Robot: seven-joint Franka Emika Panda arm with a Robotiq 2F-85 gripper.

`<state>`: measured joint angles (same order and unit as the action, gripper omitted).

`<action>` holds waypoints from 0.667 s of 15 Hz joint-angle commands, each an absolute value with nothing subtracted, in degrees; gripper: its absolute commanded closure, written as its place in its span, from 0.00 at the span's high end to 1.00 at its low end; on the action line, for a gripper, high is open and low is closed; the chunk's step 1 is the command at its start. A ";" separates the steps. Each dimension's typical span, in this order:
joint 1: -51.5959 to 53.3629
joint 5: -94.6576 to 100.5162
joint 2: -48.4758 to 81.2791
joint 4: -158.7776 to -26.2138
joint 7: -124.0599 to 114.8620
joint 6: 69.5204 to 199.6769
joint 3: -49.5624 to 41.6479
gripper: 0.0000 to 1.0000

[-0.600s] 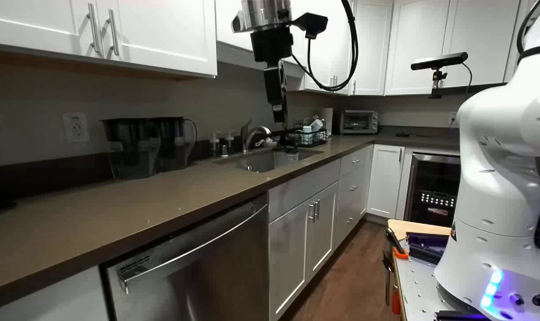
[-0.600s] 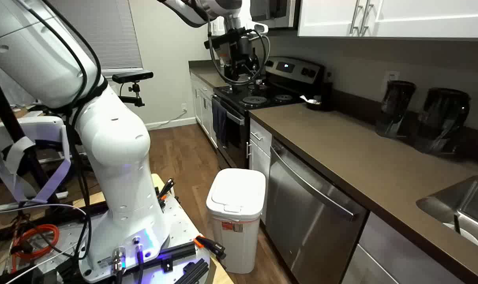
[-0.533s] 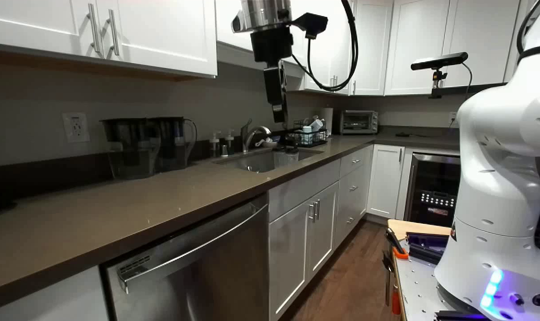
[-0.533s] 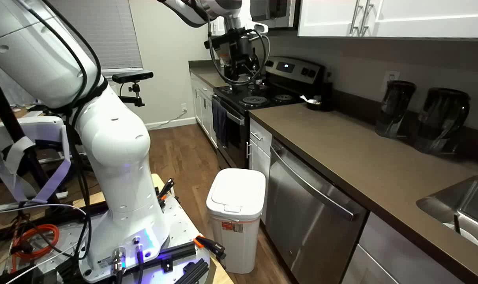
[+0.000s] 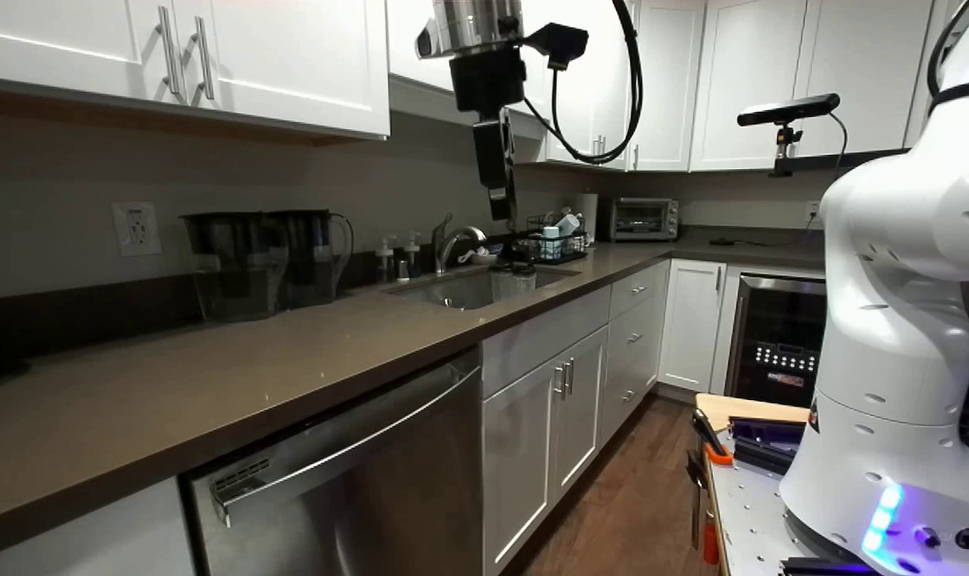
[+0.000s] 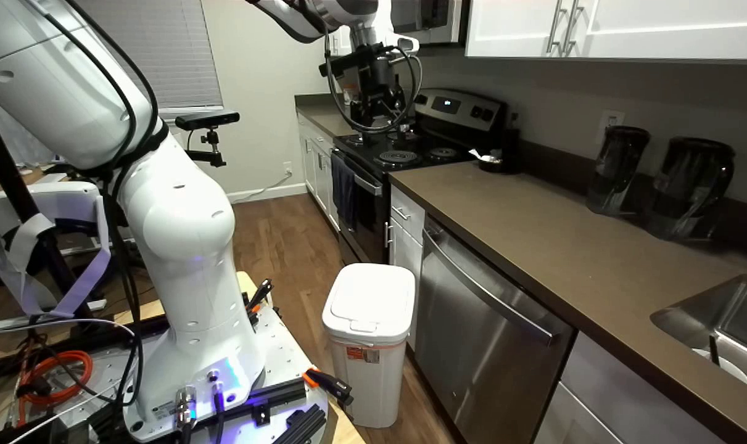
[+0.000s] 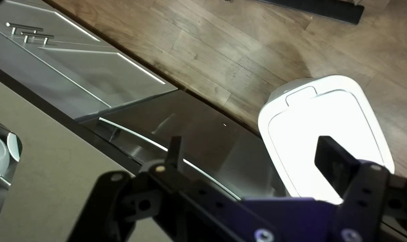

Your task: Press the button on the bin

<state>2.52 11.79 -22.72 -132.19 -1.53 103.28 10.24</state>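
Arm (image 6: 182, 216) and bin (image 6: 379, 376): positions unchanged since the earlier frame

The gripper (image 7: 250, 148) hangs higher than the counter (image 6: 533, 228), pointing down, its fingers (image 7: 336, 164) spread wide. The white bin stands well apart below, on the wooden floor (image 6: 287, 246) just beside the dishwasher (image 6: 490, 357), its lid (image 6: 373, 296) down. The button (image 7: 300, 95), a rounded tab (outlined by a thin seam), sits at the lid's edge. In the wrist view, one finger crosses in front of the lid.

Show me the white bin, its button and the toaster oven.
White bin (image 6: 371, 377): in an exterior view, front wall.
Button (image 7: 301, 96): in the wrist view, its middle.
Toaster oven (image 5: 642, 218): in an exterior view, glass door.
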 commanded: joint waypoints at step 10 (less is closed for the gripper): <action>3.83 12.85 -15.80 -130.66 0.65 106.78 7.73 1.00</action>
<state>3.20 11.79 -20.85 -132.20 -1.41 104.21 9.08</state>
